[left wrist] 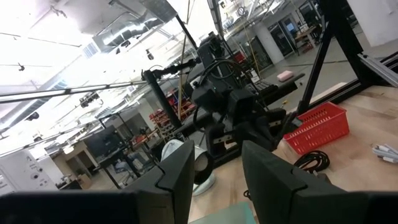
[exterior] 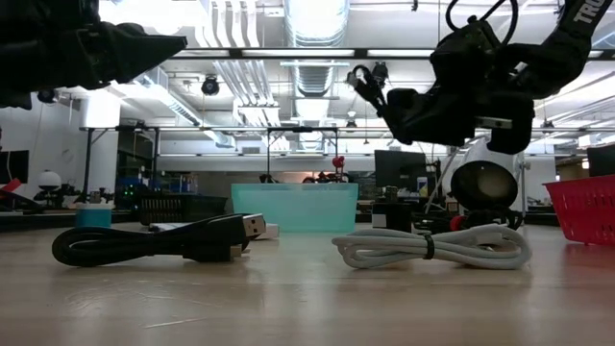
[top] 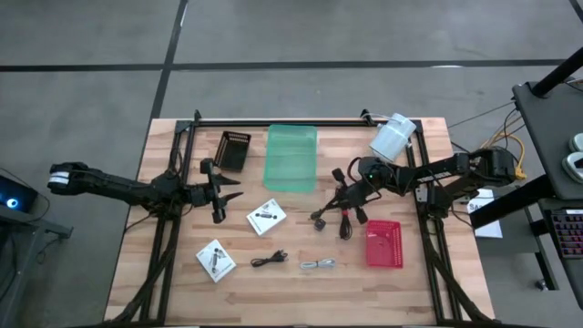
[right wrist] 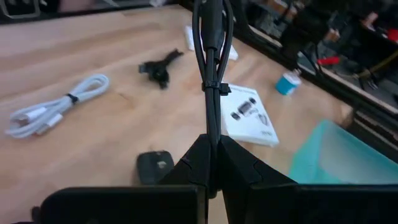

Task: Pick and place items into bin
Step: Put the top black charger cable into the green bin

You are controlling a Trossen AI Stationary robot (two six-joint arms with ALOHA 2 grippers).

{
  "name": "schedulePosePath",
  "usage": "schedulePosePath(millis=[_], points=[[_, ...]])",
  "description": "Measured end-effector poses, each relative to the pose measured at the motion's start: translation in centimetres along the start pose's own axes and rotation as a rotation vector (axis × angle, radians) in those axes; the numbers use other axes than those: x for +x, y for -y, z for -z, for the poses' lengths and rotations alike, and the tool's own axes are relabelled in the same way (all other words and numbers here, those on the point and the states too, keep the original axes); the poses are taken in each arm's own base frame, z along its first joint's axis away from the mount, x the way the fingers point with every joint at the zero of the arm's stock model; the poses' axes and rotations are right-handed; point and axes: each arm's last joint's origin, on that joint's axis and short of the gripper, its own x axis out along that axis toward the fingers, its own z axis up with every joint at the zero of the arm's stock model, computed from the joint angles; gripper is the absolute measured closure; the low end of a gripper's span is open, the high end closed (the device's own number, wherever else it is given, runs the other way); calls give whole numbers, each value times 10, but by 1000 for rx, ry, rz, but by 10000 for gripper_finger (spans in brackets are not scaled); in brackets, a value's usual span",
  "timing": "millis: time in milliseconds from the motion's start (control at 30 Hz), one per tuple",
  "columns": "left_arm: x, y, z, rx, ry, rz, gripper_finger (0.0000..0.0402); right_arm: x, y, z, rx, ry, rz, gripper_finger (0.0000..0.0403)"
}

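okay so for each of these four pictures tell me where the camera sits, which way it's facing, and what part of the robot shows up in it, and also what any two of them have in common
High view: above the table, looking straight down; both arms show, right gripper holding a black cable.
Low view: at tabletop height, looking level across to the room; both arms hang in from above, behind a grey cable.
Left wrist view: on the left arm, facing the right arm and red basket; own fingers show.
Right wrist view: on the right arm, looking down at the table; own fingers pinch the black cable.
Shared: high and right wrist views both show the grey cable and a white packet.

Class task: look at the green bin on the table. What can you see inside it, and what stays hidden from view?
From above, the green bin shows only its own pale floor, with no items visible. In the low view, its translucent wall hides the interior.
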Motion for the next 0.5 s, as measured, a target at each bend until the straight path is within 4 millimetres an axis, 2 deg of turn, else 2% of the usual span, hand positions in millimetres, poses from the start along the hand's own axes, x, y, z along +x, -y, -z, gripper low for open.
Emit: schedulePosePath(millis=[500], points=[[0,0,0,0,0,0,283,-1,-3,-8,-117,188,-185,394]])
